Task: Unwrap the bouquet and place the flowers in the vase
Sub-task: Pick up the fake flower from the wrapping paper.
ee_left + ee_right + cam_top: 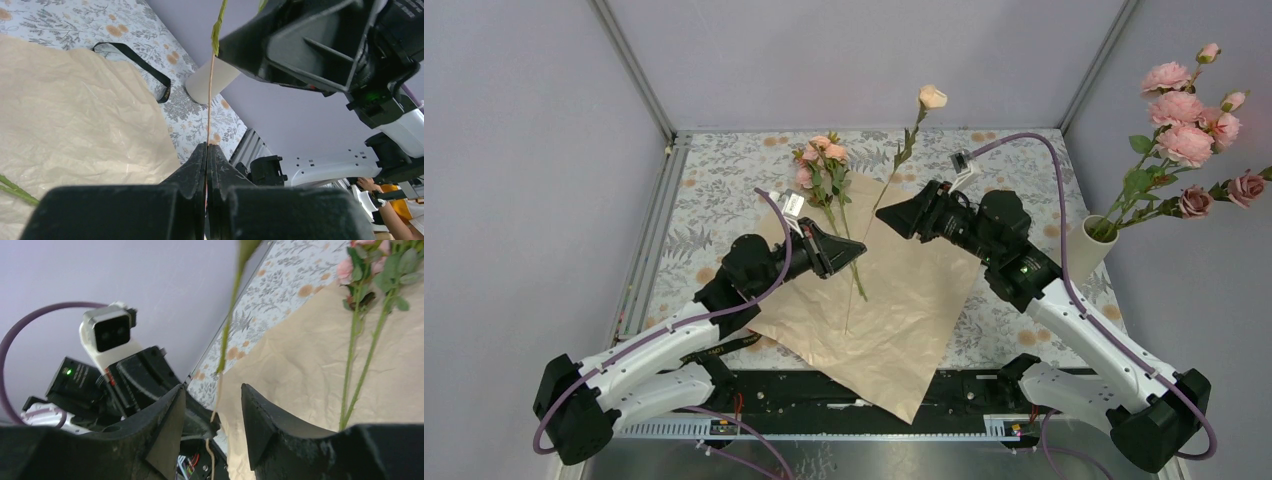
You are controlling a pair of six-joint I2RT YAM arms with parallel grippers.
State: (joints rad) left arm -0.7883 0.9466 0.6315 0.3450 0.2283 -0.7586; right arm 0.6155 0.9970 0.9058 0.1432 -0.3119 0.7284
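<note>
- Flowered tablecloth [714, 200], tan paper [904, 300] spread on it; vase [1084, 248] at far right.
- Left gripper [206, 150] pinches one rose stem [208, 107], nearly upright.
- Right gripper [212, 390] spread around it — I judge this arm nearer the vase.

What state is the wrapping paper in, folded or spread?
Spread: the wrapping paper lies flat and open, with loose flowers lying on it.

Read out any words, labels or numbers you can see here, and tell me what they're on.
No text is legible.
Dark strap under the left arm: yellowish lettering, too small to read.
Nothing printed shows on the vase or the paper.
</note>
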